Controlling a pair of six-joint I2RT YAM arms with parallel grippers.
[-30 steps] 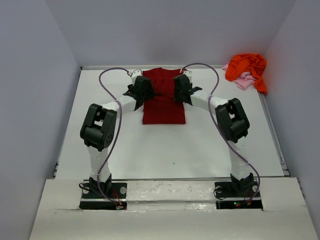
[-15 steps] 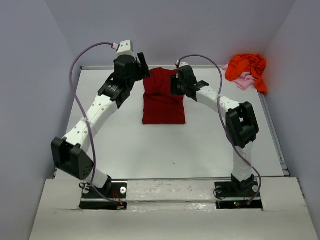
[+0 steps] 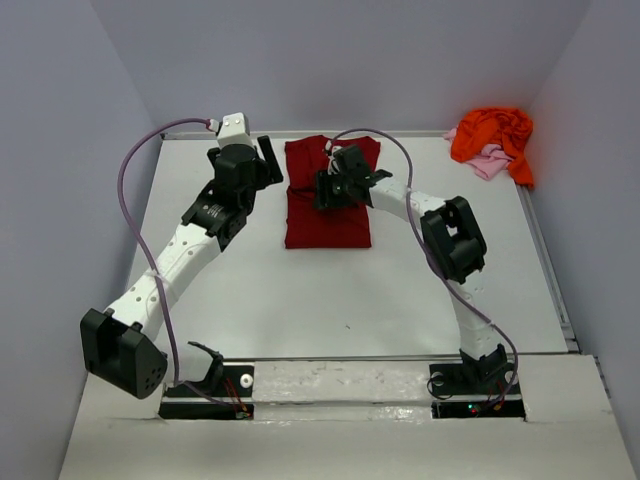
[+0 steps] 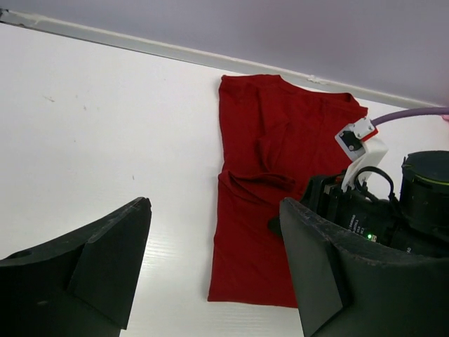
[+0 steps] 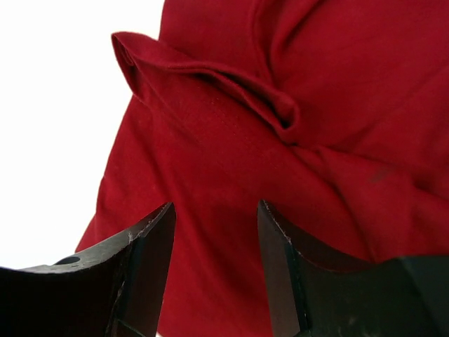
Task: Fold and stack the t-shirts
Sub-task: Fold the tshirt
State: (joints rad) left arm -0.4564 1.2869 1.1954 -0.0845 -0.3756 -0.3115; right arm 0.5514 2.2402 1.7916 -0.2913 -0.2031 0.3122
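The white table (image 3: 330, 290) carries three garments. The dark red t-shirt (image 3: 330, 228) lies flat at 12 o'clock from the table's middle, a narrow strip running from the far edge toward the centre. At 2 o'clock, in the far right corner, the orange t-shirt (image 3: 492, 132) sits bunched, overlapping the pale pink t-shirt (image 3: 490, 163) at its near side.
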